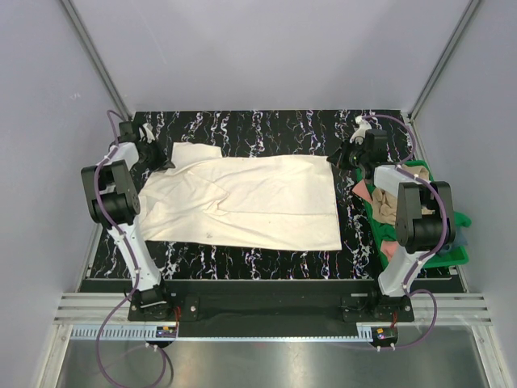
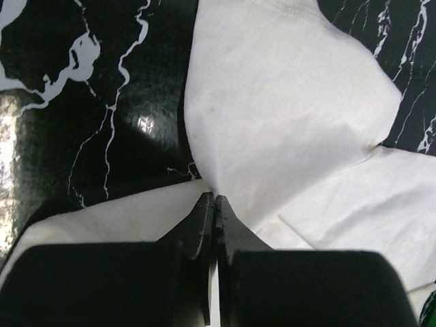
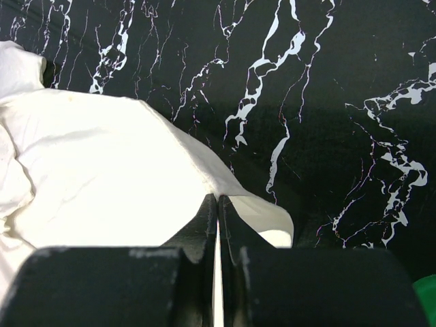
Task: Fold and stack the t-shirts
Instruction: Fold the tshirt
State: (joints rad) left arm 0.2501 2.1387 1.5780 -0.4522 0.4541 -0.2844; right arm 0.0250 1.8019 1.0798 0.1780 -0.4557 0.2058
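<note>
the green bin [image 1: 454,255] at the right of the table [image 1: 283,126] was loaded with a crumpled tan t-shirt [image 1: 386,207] and a salmon-pink t-shirt [image 1: 361,190]. the cream t-shirt [image 1: 250,202] was spread flat on the table beside the bin. the left gripper [image 2: 214,201] was clenched on it at the far-left sleeve junction, and the right gripper [image 3: 218,200] on its far-right corner.

We note a table [image 1: 275,129] topped in black with white marble veining; one cream t-shirt [image 1: 250,202] lies spread nearly flat across its middle, one sleeve out toward the far left, straight hem toward the right; a green plastic bin [image 1: 456,252] sits at the right edge, near the hem but apart from it.
</note>
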